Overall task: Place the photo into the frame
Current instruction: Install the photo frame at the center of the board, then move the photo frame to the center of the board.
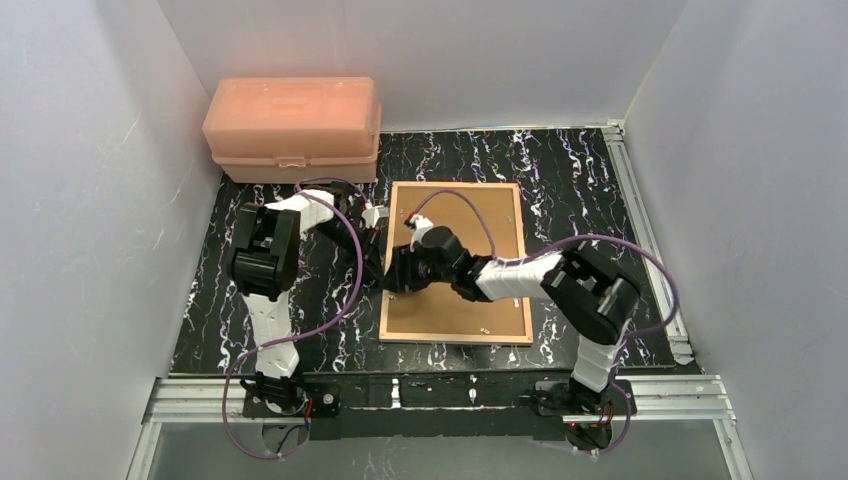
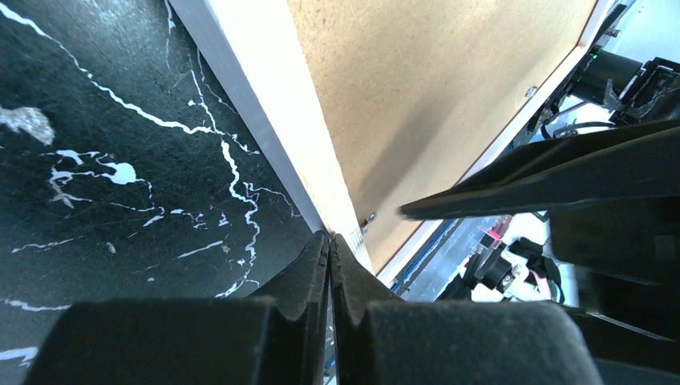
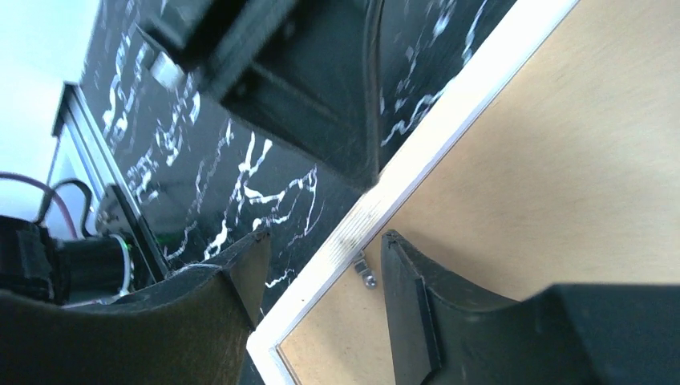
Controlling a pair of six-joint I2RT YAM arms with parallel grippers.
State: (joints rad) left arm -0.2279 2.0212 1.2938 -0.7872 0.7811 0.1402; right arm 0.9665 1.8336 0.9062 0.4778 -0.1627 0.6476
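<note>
The frame [image 1: 455, 338] lies back up on the black marbled mat, with a brown backing board [image 1: 470, 305] set in it. The photo is hidden. My left gripper [image 1: 378, 265] is shut with nothing between its fingers, and its tips [image 2: 330, 237] touch the frame's left rim [image 2: 273, 104]. My right gripper [image 1: 397, 277] is open and straddles that same rim [image 3: 449, 112]. One of its fingers is over the mat and the other over the backing board [image 3: 561, 160], beside a small metal clip [image 3: 365, 273]. The right gripper [image 3: 325, 241] sits just beside the left gripper [image 3: 353, 152].
A pink plastic box [image 1: 292, 128] stands at the back left against the wall. Aluminium rails run along the right side [image 1: 640, 230] and the near edge [image 1: 450, 395]. White walls close in the mat on three sides.
</note>
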